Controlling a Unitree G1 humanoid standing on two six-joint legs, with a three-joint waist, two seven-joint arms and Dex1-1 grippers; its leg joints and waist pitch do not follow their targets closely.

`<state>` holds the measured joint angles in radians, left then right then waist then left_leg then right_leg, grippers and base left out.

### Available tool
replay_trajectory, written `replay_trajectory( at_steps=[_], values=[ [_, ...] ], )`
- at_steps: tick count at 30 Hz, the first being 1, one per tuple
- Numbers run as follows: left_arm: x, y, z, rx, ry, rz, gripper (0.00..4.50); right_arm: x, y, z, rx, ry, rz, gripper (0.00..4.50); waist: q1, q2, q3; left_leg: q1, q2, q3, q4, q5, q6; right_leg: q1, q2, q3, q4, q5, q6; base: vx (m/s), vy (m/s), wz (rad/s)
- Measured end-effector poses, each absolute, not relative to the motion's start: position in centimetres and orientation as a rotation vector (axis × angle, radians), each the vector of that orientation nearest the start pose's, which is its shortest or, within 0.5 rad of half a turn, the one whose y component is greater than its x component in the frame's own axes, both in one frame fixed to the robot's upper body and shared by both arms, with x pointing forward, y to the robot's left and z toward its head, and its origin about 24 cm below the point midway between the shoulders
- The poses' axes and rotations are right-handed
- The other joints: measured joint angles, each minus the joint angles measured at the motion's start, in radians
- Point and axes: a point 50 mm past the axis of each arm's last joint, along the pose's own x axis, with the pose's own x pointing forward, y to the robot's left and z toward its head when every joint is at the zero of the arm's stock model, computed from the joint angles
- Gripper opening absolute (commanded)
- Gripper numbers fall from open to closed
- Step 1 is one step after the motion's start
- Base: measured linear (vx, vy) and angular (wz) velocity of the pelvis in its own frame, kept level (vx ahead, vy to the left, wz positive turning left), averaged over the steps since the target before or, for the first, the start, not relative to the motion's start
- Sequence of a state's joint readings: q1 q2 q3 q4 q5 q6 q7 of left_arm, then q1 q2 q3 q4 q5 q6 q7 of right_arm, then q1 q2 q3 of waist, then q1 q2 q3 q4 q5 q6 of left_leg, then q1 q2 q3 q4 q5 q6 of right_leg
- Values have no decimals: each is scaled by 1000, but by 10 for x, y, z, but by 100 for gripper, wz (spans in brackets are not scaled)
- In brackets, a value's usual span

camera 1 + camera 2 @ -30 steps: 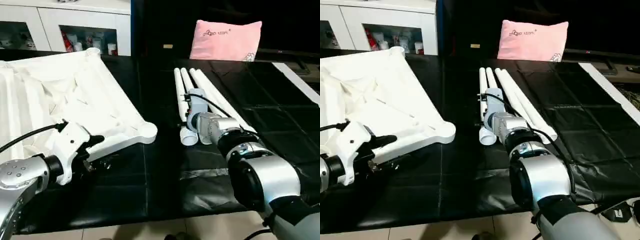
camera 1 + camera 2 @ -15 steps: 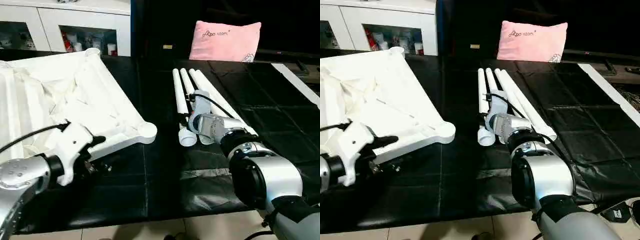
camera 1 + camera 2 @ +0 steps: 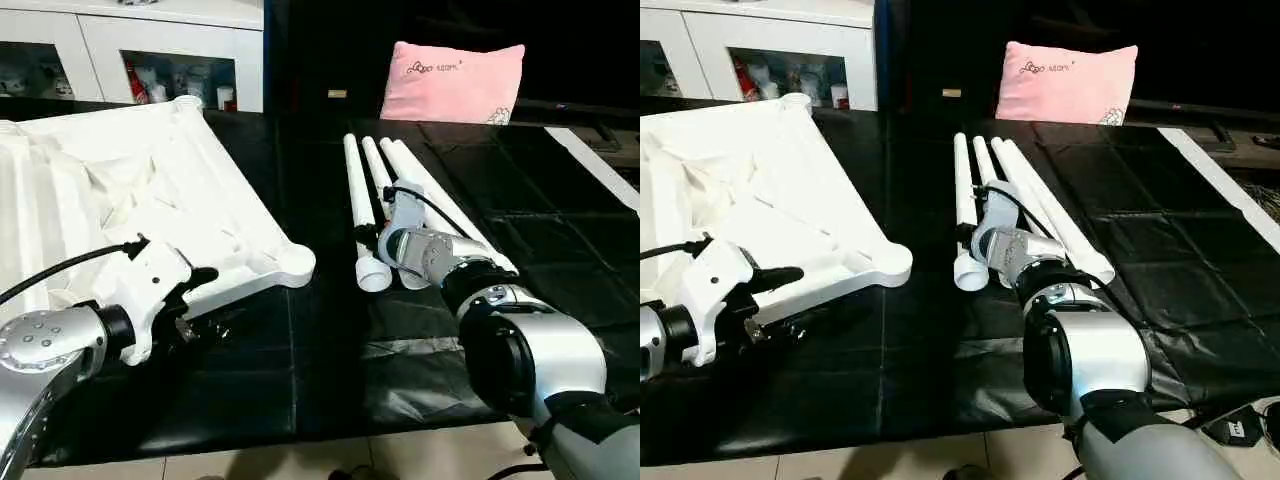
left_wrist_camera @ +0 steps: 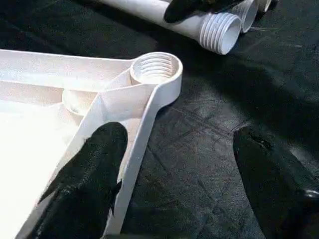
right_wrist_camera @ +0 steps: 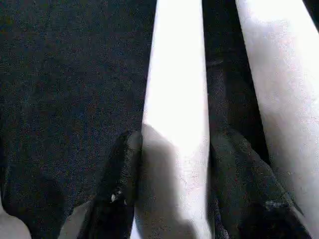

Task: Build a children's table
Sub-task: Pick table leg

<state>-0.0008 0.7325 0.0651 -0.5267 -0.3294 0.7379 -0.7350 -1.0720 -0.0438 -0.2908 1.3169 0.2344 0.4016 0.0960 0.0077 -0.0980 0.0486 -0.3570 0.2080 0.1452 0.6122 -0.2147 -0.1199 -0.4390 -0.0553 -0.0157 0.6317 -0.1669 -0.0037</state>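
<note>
The white tabletop [image 3: 150, 190] lies ribbed side up on the left, its near corner socket [image 3: 293, 262] threaded inside. My left gripper [image 3: 200, 300] is open and straddles the tabletop's edge just short of that socket [image 4: 155, 68], one finger [image 4: 94, 169] over the ribs and the other above the black cloth. Four white legs lie side by side in the middle. My right gripper [image 3: 376, 236] is shut on the leftmost leg [image 3: 360, 205] near its threaded end [image 4: 219, 32]. In the right wrist view both black fingers [image 5: 124, 164] press that leg's [image 5: 177, 89] sides.
The other three legs [image 3: 430, 195] lie close to the right of the held one. A pink pillow [image 3: 452, 82] rests at the back, a white cabinet [image 3: 130, 40] with glass doors behind the tabletop. Black cloth [image 3: 330, 350] covers the work surface up to its near edge.
My right gripper's fingers have closed in on the leftmost leg and its wrist has turned. The left arm has crept slightly toward the corner socket.
</note>
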Motion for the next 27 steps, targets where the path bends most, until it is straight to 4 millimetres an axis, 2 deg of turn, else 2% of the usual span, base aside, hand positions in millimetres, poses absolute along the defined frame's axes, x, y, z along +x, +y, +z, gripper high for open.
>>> replay_trajectory(
  at_steps=[5,10,16,21,27],
  values=[
    [222,204,122,350,387,-773,380,386,-90,59,386,653,210,182,0,0,0,0,0,0,0,0,0,0,0,0,0,0,0,0,0,0],
    [223,198,119,331,378,-777,380,387,-79,65,530,602,264,182,0,0,0,0,0,0,0,0,0,0,0,0,1,0,0,0,0,0],
    [228,191,122,317,337,-778,380,395,-68,86,684,482,313,182,2,0,0,0,0,0,1,0,0,0,0,0,1,0,0,0,0,0],
    [233,188,118,288,334,-764,380,400,-72,96,644,387,321,182,10,2,1,0,0,0,1,0,0,0,0,0,1,0,0,0,0,0],
    [240,181,118,276,308,-776,380,400,-75,97,649,349,331,182,22,4,3,1,0,0,1,0,0,0,0,0,1,0,-1,0,0,0]
  ],
)
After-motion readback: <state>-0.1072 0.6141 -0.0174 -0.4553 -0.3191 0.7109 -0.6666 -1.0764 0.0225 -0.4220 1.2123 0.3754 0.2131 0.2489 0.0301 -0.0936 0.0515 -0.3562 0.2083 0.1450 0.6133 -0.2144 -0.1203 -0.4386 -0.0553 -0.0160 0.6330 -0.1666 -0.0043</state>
